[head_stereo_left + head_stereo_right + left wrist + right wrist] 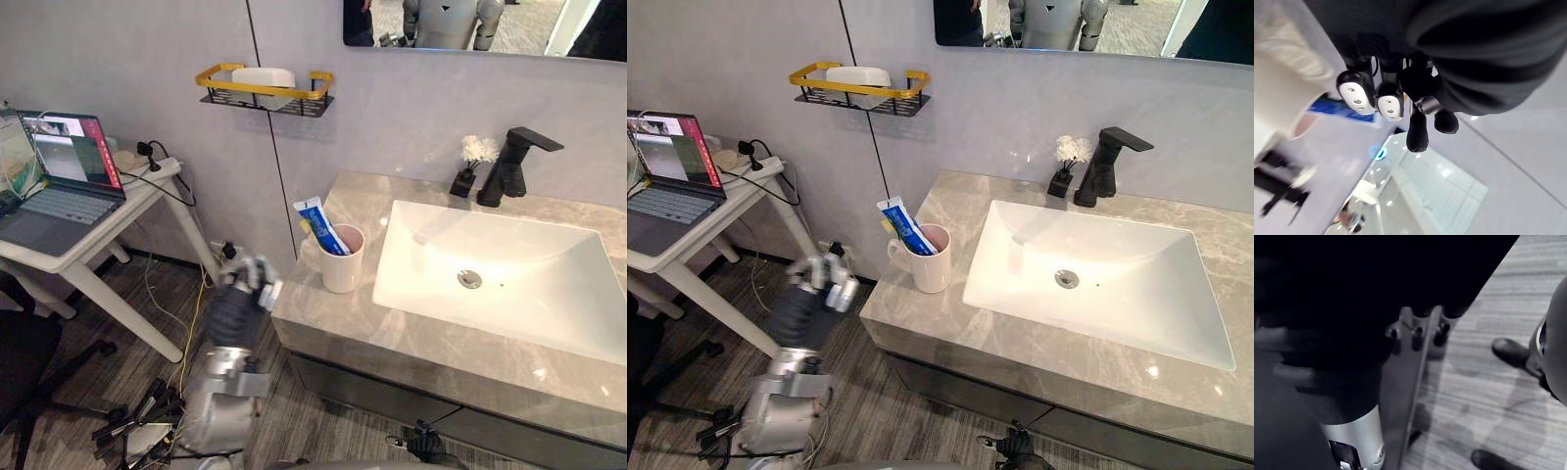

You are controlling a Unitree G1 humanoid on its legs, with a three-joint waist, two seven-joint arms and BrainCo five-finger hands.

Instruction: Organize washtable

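Observation:
A white cup (342,262) stands on the grey washtable (323,318) just left of the white sink (509,284). A blue toothpaste tube (322,226) leans in the cup with something yellow beside it. My left hand (242,304) hovers off the washtable's left corner at counter height, a short way from the cup, its fingers (1356,90) curled with nothing in them. The cup's rim and the blue tube show blurred past them in the left wrist view. My right hand (1418,335) hangs low beside the dark cabinet front, over the wood floor.
A black tap (514,162) and a small vase of white flowers (474,157) stand behind the sink. A yellow-and-black wall shelf (265,90) holds a white block. A white side table (93,230) with a laptop (59,176) stands left. My feet are on the floor.

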